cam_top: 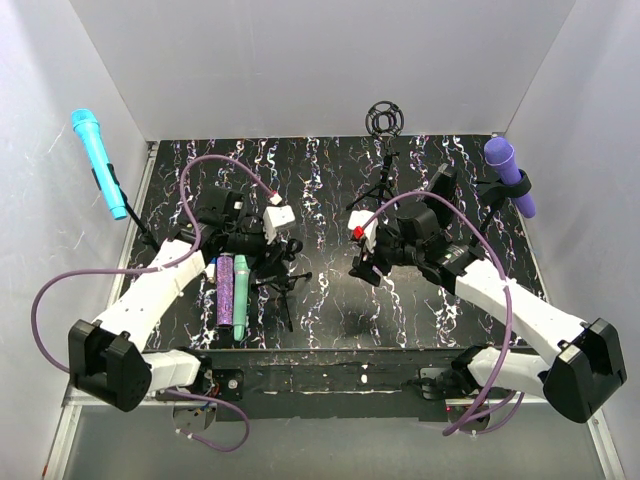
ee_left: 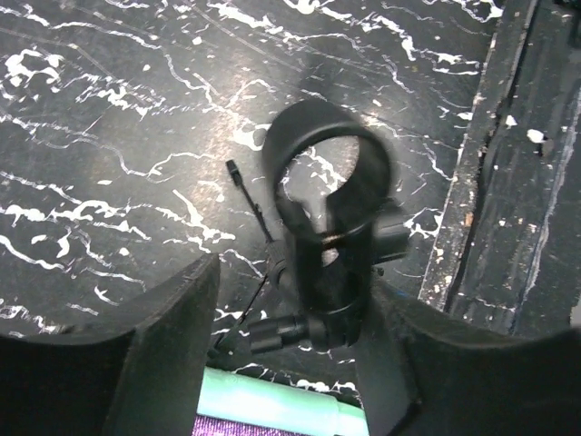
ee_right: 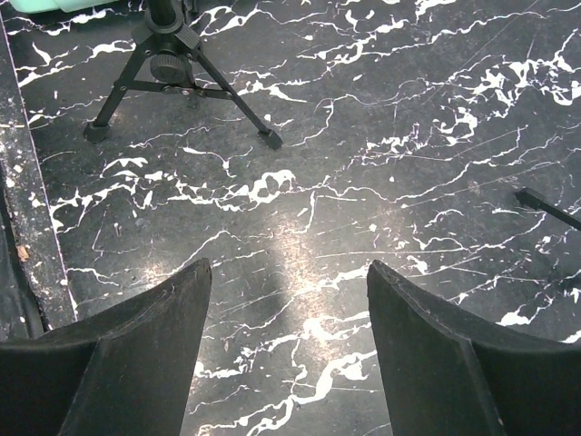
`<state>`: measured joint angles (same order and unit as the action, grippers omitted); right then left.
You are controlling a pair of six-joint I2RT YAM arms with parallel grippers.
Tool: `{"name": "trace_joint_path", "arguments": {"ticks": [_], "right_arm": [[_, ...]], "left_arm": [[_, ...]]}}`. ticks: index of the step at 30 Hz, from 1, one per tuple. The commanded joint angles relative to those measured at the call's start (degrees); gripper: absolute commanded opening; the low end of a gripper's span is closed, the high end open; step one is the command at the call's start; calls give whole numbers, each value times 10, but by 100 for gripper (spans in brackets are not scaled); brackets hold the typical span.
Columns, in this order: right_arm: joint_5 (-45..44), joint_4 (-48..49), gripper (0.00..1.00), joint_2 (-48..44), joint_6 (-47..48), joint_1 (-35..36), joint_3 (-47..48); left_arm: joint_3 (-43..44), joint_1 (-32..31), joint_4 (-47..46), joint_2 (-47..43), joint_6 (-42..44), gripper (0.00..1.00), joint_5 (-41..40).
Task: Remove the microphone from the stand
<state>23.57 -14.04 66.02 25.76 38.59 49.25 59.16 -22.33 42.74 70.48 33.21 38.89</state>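
A blue microphone [cam_top: 97, 160] sits in a stand clip by the left wall. A purple microphone [cam_top: 509, 175] sits in a clip on a stand at the right. A glittery purple microphone [cam_top: 226, 290] and a mint one [cam_top: 241, 295] lie side by side on the table. My left gripper [cam_top: 272, 243] hangs beside them. In the left wrist view the empty black clip ring [ee_left: 327, 168] of a small stand rises between the jaws of the left gripper [ee_left: 295, 272]. The right finger touches its stem and the left finger stands apart. My right gripper [ee_right: 289, 265] is open over bare table.
An empty tripod stand with a round shock mount [cam_top: 384, 118] stands at the back centre. The small stand's tripod base [ee_right: 168, 64] appears at the top left of the right wrist view. White walls close in three sides of the black marbled table [cam_top: 320, 180].
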Motion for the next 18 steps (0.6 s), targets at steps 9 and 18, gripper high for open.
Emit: {"name": "trace_joint_path", "arguments": {"ticks": [9,18], "right_arm": [[-17,-23,76,-37,32,-22,-8],[-29,-67,75,-54,52,-37,9]], "left_arm": [[133,-1,28,136,92,0,51],[222,-1,-159,273,27,0,-23]]}}
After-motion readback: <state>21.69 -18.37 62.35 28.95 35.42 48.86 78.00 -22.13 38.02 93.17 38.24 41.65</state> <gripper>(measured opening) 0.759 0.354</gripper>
